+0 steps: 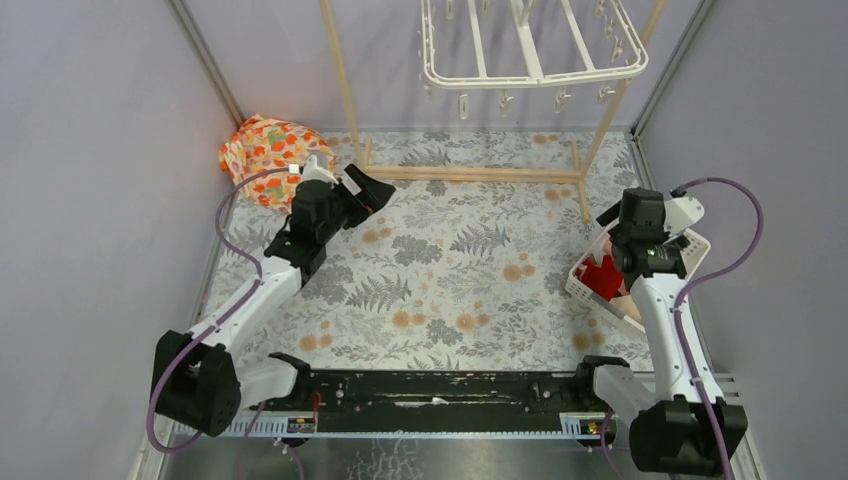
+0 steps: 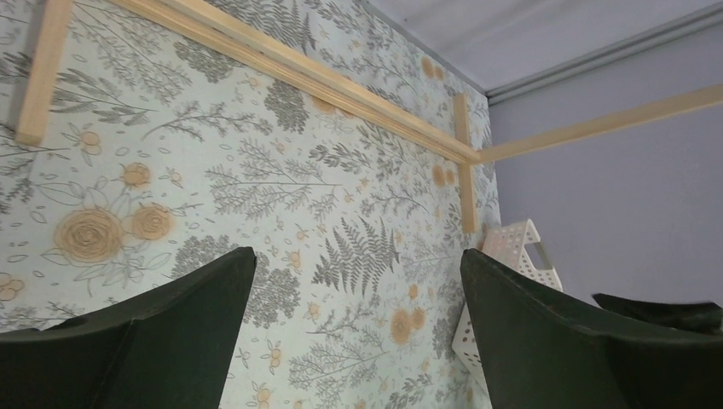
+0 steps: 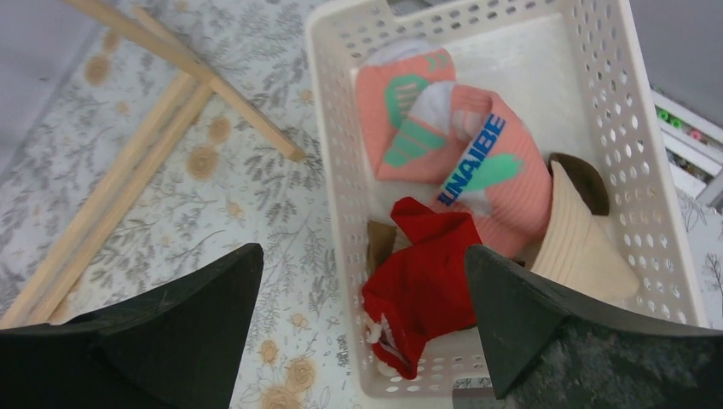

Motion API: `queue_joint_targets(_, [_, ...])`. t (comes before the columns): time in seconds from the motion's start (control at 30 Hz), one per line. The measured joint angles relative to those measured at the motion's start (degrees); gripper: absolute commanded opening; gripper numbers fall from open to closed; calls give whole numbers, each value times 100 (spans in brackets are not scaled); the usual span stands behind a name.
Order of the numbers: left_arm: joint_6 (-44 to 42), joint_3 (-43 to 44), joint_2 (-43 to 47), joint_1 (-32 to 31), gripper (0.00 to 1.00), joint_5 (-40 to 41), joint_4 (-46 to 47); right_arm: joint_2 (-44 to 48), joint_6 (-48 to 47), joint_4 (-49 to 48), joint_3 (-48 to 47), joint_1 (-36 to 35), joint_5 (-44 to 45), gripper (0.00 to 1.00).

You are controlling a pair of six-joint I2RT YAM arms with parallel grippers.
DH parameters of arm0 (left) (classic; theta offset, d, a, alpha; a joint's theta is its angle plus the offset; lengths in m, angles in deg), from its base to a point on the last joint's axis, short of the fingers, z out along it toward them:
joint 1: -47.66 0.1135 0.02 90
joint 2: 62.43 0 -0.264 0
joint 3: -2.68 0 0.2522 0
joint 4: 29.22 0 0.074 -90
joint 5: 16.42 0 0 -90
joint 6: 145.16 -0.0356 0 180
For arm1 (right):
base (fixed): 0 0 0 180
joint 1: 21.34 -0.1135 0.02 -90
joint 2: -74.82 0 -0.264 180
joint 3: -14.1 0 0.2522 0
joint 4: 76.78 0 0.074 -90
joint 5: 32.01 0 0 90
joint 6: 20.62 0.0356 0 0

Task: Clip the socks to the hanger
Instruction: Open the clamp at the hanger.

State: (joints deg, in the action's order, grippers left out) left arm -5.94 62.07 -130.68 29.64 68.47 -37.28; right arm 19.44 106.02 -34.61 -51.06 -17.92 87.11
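The socks lie in a white slatted basket [image 3: 332, 153]: a red sock [image 3: 422, 285], a pink sock [image 3: 477, 153] with teal patches and lettering, and a tan and brown sock [image 3: 580, 234]. My right gripper [image 3: 362, 264] is open and empty, hovering above the basket's left wall near the red sock, which also shows in the top view [image 1: 600, 275]. The white hanger [image 1: 530, 50] with dangling clips hangs at the back from a wooden stand. My left gripper [image 2: 358, 264] is open and empty above the mat at the back left [image 1: 370, 190].
The light wooden stand [image 1: 470, 172] has its base rails across the back of the floral mat [image 1: 450, 270]. An orange-flowered cloth bundle [image 1: 265, 150] lies at the back left corner. Grey walls close in on both sides.
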Motion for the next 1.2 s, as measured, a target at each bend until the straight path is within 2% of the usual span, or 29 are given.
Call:
queue_joint_targets(0.1, [-48,44,85,-164,99,66,-85,-256,308,33,234,188,-57,93])
queue_joint_targets(0.3, [-227,234,232,-297,99,278,-306,-619,780,-28,1060,1005,-643,91])
queue_joint_targets(0.57, [-345,496,-33,-367,99,302,-310,-581,964,-514,1224,1084,-927,90])
queue_joint_targets(0.73, [-557,708,-350,-612,99,236,-227,-1104,1036,-514,1193,1084,-1071,87])
queue_joint_targets(0.87, [-1200,1036,-802,-796,99,-422,426,-1034,990,-907,1410,1084,-1526,89])
queue_joint_targets(1.03, [-2232,1808,-1569,-831,99,-1556,1123,107,542,-1674,1770,1084,-2184,88])
queue_joint_targets(1.2, [-2957,2426,-2068,-831,99,-2544,1510,1040,109,-2586,1694,1049,-3038,80])
